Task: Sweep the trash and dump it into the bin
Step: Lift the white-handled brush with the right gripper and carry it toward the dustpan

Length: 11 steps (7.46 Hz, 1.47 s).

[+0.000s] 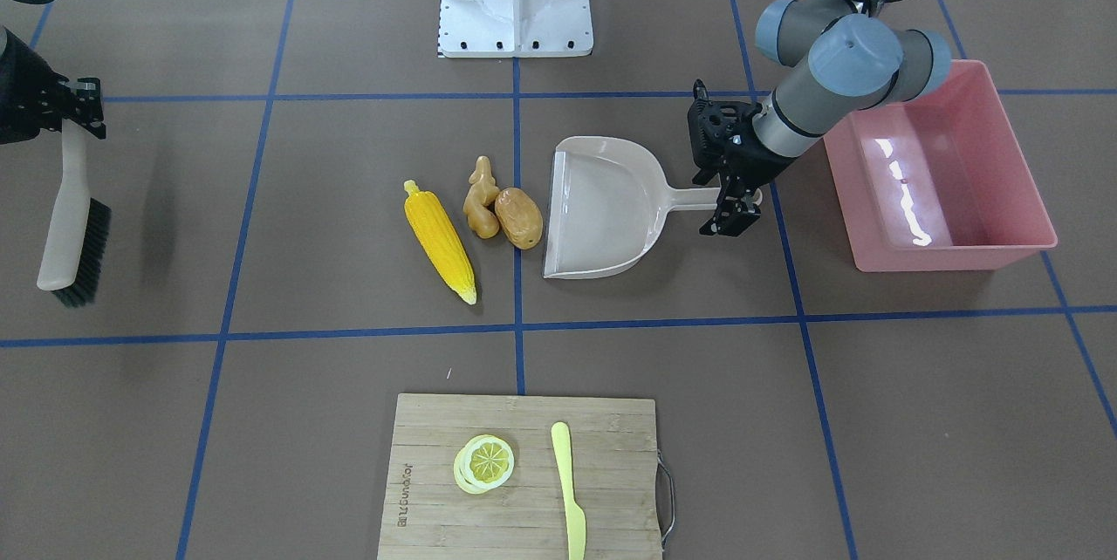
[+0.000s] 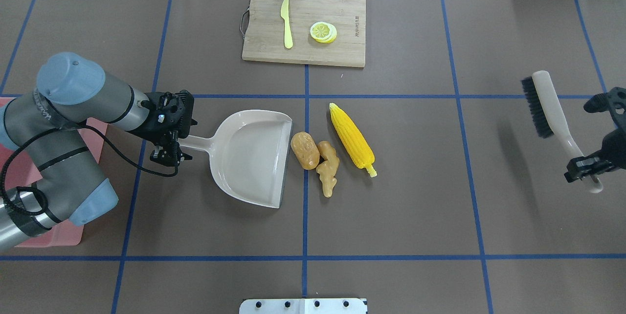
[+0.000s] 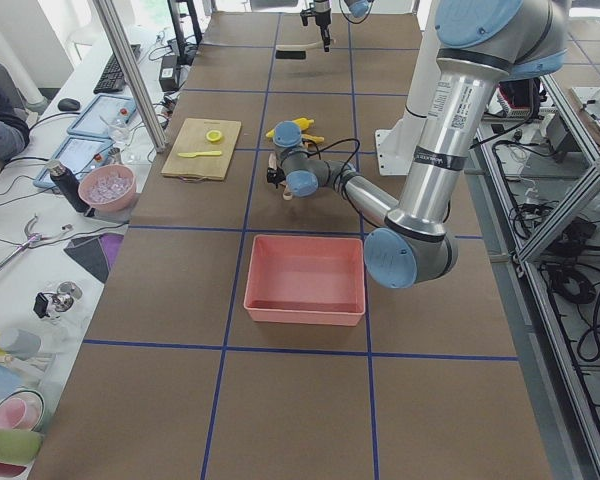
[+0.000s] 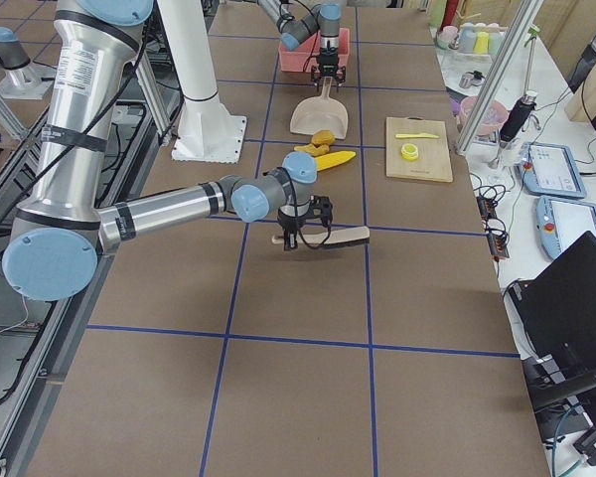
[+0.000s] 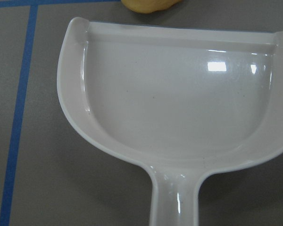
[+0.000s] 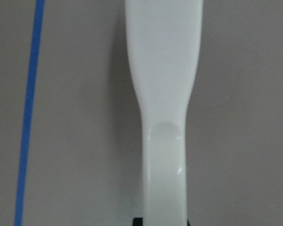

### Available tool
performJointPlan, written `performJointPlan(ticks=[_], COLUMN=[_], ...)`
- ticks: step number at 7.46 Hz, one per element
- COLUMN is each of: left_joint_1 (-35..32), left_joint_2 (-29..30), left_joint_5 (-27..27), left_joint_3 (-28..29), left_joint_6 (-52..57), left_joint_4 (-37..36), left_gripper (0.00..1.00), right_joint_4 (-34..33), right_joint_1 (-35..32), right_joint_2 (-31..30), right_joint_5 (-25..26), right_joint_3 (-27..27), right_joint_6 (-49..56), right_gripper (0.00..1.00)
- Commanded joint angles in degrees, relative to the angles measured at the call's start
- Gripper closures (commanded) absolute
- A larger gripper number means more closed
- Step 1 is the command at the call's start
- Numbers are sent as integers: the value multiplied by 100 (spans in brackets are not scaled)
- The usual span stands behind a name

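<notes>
The corn cob [image 2: 352,135], ginger root [image 2: 327,167] and potato [image 2: 305,150] lie at frame centre of the overhead view, just off the open lip of the dustpan [image 2: 254,155]. I judge them light, rigid plastic, rounded, liable to roll; sweep them, do not pinch.

The left gripper [image 2: 168,150] is clamped on the dustpan handle. The right gripper [image 2: 589,167] grips the brush [image 2: 547,108] handle, bristles raised, far right.

The bin [image 1: 938,167] sits right of centre in the front view. The table [image 2: 415,206] looks flat, matt brown with blue tape lines.
</notes>
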<state>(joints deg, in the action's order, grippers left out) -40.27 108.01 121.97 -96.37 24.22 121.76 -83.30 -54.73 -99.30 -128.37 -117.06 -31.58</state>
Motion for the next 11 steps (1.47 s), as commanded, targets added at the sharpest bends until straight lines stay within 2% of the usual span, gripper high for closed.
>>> performJointPlan(ticks=[1, 3, 4, 5, 6, 7, 9, 11], left_joint_1=[37, 10, 28, 28, 36, 45, 45, 45], left_joint_2=[-8, -17, -17, -17, -34, -60, -69, -69], left_joint_5=[2, 55, 55, 55, 55, 64, 64, 55], left_joint_3=[-48, -75, -57, -49, -31, -40, -31, -14], left_joint_6=[-40, -67, -58, -67, -67, -58, 12, 30], left_joint_4=[6, 6, -29, -29, -29, -38, -56, -47], left_gripper=[12, 14, 19, 20, 23, 23, 13, 7], right_joint_4=[-1175, -1852, -2021, -2032, -2006, -1997, -1997, -2040], right_joint_1=[398, 865, 1076, 1087, 1209, 1480, 2147, 2649], right_joint_2=[1443, 2620, 2853, 2864, 2951, 2969, 2943, 2829], right_joint_5=[441, 445, 453, 401, 70, 14, 371, 724], right_joint_3=[-2, 427, 490, 473, 430, 264, -44, -28], right_joint_6=[-41, -233, -547, -916, -1598, -2388, -3044, -3055], right_gripper=[100, 100, 100, 100, 100, 100, 100, 100])
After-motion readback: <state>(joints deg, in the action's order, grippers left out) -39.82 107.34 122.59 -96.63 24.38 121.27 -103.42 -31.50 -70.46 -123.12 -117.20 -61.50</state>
